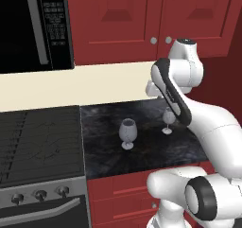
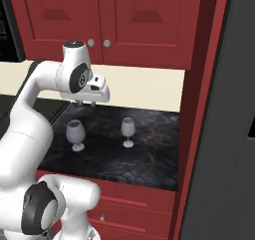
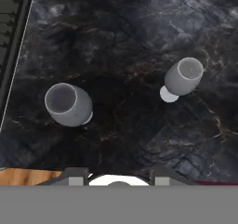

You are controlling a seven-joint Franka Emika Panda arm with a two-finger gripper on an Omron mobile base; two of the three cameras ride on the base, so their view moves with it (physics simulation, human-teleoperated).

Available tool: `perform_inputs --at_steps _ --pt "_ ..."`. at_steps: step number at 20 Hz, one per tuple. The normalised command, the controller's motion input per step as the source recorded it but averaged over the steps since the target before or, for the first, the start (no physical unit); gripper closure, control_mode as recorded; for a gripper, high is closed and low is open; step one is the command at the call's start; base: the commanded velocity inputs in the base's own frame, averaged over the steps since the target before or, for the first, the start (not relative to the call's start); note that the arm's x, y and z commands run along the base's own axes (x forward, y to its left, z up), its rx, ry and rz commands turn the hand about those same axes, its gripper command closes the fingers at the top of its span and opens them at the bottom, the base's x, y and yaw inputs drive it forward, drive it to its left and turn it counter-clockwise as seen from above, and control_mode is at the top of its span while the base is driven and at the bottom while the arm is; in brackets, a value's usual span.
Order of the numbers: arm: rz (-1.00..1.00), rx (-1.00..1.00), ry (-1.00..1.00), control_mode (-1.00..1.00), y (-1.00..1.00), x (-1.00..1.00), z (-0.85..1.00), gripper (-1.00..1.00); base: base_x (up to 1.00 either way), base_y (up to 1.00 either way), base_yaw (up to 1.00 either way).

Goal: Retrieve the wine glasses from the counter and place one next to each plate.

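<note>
Two grey wine glasses stand upright on the black marbled counter (image 1: 106, 153). The left glass (image 1: 127, 132) (image 2: 75, 133) (image 3: 67, 104) is the nearer one. The right glass (image 1: 168, 119) (image 2: 128, 129) (image 3: 183, 77) stands further back, partly behind my forearm in the left base view. My gripper (image 2: 85, 103) (image 3: 119, 180) hangs above the counter's front edge, pointing down, higher than both glasses and touching neither. Its fingertips (image 3: 78, 177) stand apart with nothing between them. The plates are out of view.
A stove top (image 1: 38, 142) adjoins the counter on the left, under a black microwave (image 1: 33, 23). Red wall cabinets (image 2: 144, 20) hang over a cream backsplash. A tall dark panel (image 2: 224, 109) and a red cabinet side close off the counter's right end.
</note>
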Motion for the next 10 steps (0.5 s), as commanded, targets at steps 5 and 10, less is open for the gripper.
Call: perform_inputs --at_steps 5,10 --pt "-0.09 0.05 -0.04 -1.0 0.0 -0.55 -0.03 -1.0 0.0 0.0 0.0" --pt "-0.84 0.0 -0.14 -1.0 0.12 -0.34 -0.19 -1.0 0.0 0.0 0.0"
